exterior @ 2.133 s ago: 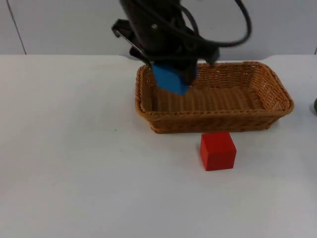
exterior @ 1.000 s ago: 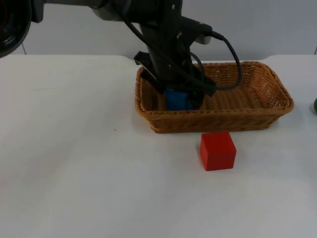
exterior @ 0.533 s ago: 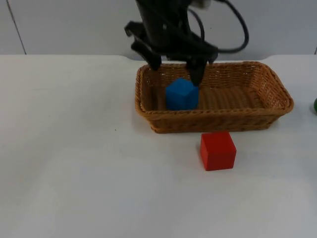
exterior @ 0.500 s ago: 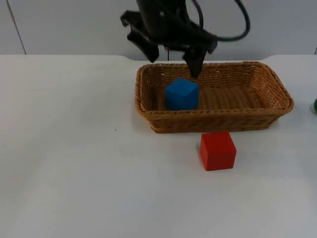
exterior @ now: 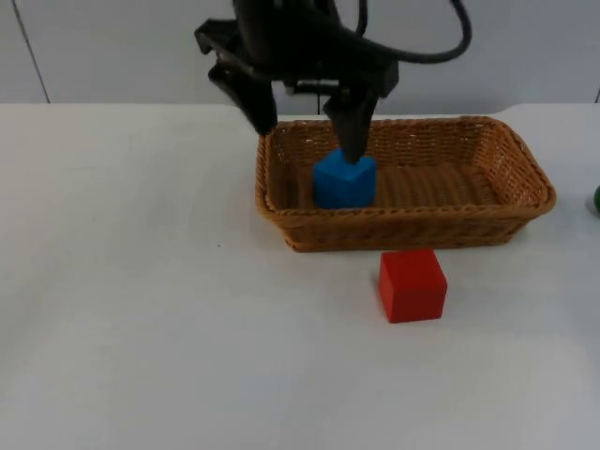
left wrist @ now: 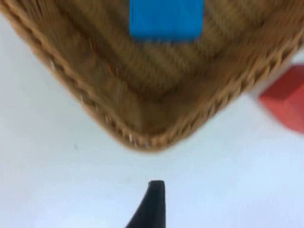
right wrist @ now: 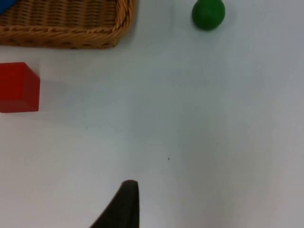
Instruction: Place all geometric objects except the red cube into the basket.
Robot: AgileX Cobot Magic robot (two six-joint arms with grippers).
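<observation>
Top view: the left pincer (exterior: 302, 127) hangs above the left end of the wicker basket (exterior: 525, 164), its two fingers spread wide and holding nothing. One finger (exterior: 251, 98) stands over the bench outside the basket's left rim; the other points down just above the blue cube (exterior: 344, 180). The blue cube rests on the basket floor at the left end, near the front wall, apart from both fingers. The red cube (exterior: 412, 284) sits on the white bench (exterior: 141, 309) just in front of the basket's front wall, not touching it. A sliver of a green object (exterior: 596, 199) shows at the bench's right edge, well apart from the basket.

Left wrist view: the blue cube (left wrist: 166, 19) lies inside the basket (left wrist: 142, 123), whose rounded corner is seen from above; part of the red cube (left wrist: 285, 102) lies on the bench beyond the rim.

Right wrist view: this supplies what the top view cuts off. The green object (right wrist: 208, 14) is a rounded green piece standing on the bench, beside the basket's corner (right wrist: 71, 33) but clear of it. The red cube (right wrist: 18, 88) lies just outside the basket wall. The right arm waits over bare bench; whether the right pincer is wide or narrow cannot be told.
</observation>
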